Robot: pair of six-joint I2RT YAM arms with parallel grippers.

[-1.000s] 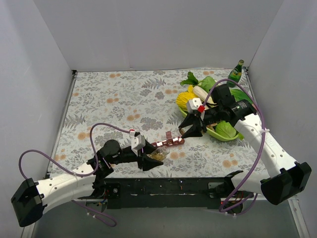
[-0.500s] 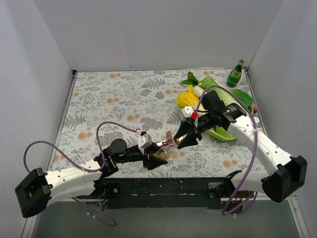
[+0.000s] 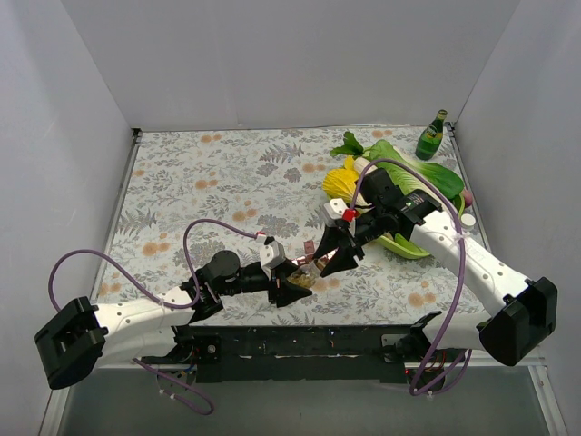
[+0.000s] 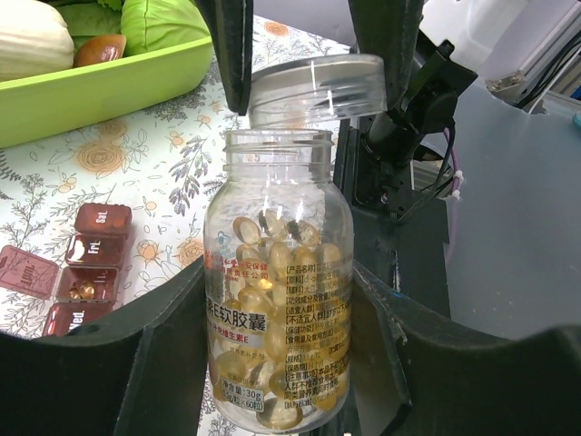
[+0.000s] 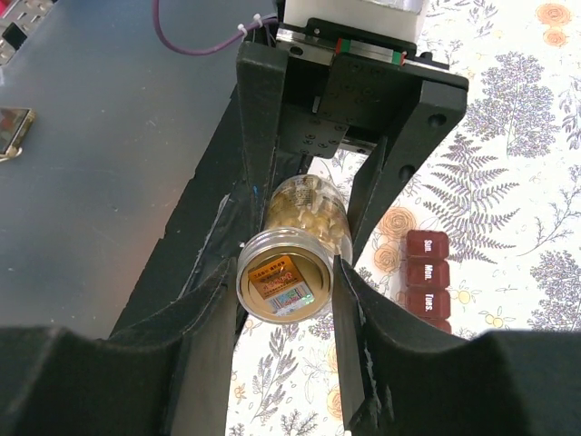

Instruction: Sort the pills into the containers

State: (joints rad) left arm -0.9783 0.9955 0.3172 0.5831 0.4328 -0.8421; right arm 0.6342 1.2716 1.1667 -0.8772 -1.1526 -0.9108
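Note:
My left gripper [image 4: 277, 363] is shut on the clear jar [image 4: 277, 272], holding it tilted; the yellowish pills [image 4: 263, 309] fill it. The jar mouth is open. My right gripper [image 5: 283, 272] is shut on the gold-lined lid [image 5: 286, 286], which sits tilted just above the jar mouth [image 4: 313, 86]. In the top view both grippers, left [image 3: 289, 289] and right [image 3: 329, 259], meet near the table's front. The dark-red containers [image 4: 86, 272] lie beside the jar, with one compartment open; they also show in the right wrist view [image 5: 427, 272] and partly in the top view [image 3: 310, 258].
A long green tray [image 3: 408, 245] of vegetables lies at the right behind the right arm, its edge also showing in the left wrist view [image 4: 109, 86]. A green bottle [image 3: 430, 136] stands in the far right corner. The black base rail [image 3: 300, 345] runs along the near edge.
My right gripper has moved left and down from beside the green tray to the jar's mouth, holding the lid. My left gripper has moved right with the jar, toward the containers.

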